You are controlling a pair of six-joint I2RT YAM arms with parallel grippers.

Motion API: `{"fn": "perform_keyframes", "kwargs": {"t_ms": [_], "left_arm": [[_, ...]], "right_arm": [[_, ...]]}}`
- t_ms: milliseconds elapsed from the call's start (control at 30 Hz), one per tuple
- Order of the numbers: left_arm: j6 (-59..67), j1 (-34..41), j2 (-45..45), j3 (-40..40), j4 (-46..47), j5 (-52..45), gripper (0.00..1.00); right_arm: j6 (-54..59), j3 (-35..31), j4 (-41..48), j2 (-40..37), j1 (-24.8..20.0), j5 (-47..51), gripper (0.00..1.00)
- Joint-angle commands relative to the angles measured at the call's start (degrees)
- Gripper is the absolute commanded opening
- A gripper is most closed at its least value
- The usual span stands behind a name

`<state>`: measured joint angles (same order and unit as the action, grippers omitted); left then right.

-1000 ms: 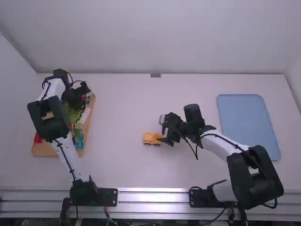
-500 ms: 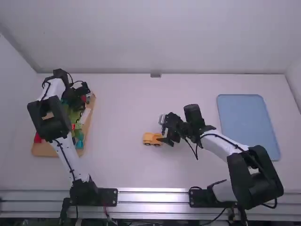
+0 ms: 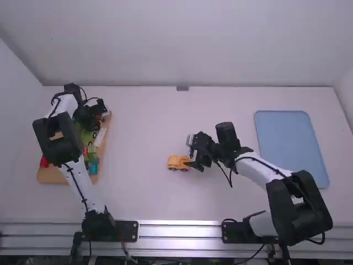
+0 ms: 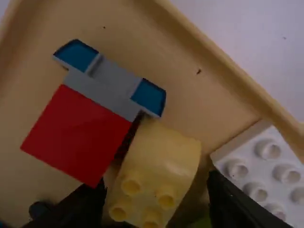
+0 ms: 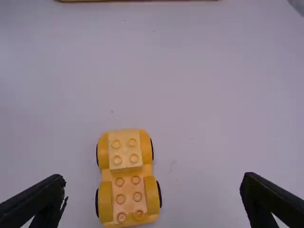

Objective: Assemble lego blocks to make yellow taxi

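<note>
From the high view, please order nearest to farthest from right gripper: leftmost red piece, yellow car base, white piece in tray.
1. Yellow car base, left of the right gripper.
2. White piece, tray's right side.
3. Red piece, tray's left edge.

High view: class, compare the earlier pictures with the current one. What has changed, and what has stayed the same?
The left gripper has closed very slightly over the tray. Nothing was visibly grasped or released. The right gripper, yellow car base and blue mat stayed put.
</note>
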<state>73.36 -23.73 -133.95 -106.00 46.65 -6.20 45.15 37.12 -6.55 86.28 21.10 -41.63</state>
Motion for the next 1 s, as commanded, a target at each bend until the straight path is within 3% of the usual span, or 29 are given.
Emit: {"fn": "perform_keyframes", "kwargs": {"t_ms": [0, 500, 767, 967], "left_arm": [[0.59, -0.02, -1.18, 0.50, 0.37, -0.44, 0.54], [-2.75, 0.11, -1.16, 2.58, -2.58, 1.42, 0.28], [-9.94, 0.11, -1.07, -6.80, 6.84, 2.03, 0.23], [-14.80, 0.11, 0.24, -15.87, 17.00, -4.94, 0.23]], "right_arm": [[-0.39, 0.42, 0.11, -1.20, -0.11, -0.52, 0.99], [-0.39, 0.42, 0.57, -1.20, -0.09, -0.52, 0.99], [-3.89, 0.42, -2.05, -1.22, -0.11, -0.50, 0.99], [-7.89, 0.42, -6.86, -1.22, -0.11, -0.44, 0.99]]}}
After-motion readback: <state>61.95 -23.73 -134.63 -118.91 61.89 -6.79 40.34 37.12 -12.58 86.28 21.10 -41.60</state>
